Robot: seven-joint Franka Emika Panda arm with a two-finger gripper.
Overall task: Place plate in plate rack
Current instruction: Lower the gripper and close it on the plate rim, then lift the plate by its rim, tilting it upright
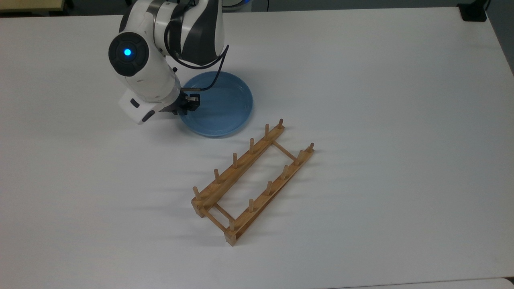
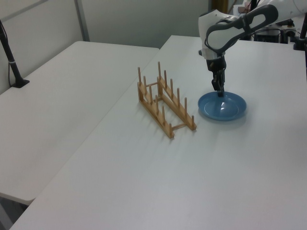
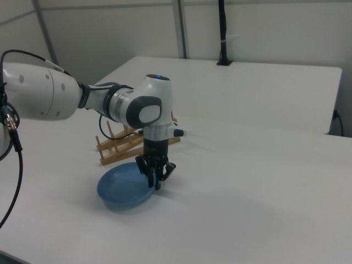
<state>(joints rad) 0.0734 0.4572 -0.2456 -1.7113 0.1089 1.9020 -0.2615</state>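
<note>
While the plate (image 1: pixel 223 104) lies flat on the tabletop (image 1: pixel 361 80) beside the rack (image 1: pixel 251 180), the pincer (image 3: pixel 155 179) straddles its rim, closing

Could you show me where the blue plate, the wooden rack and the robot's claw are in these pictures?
plate (image 1: pixel 225 106): top view, on its bare blue inside.
plate rack (image 1: pixel 237 168): top view, on the long rail nearer the plate.
gripper (image 3: pixel 156 179): right view, midway between its fingertips, at the plate's rim.
</note>
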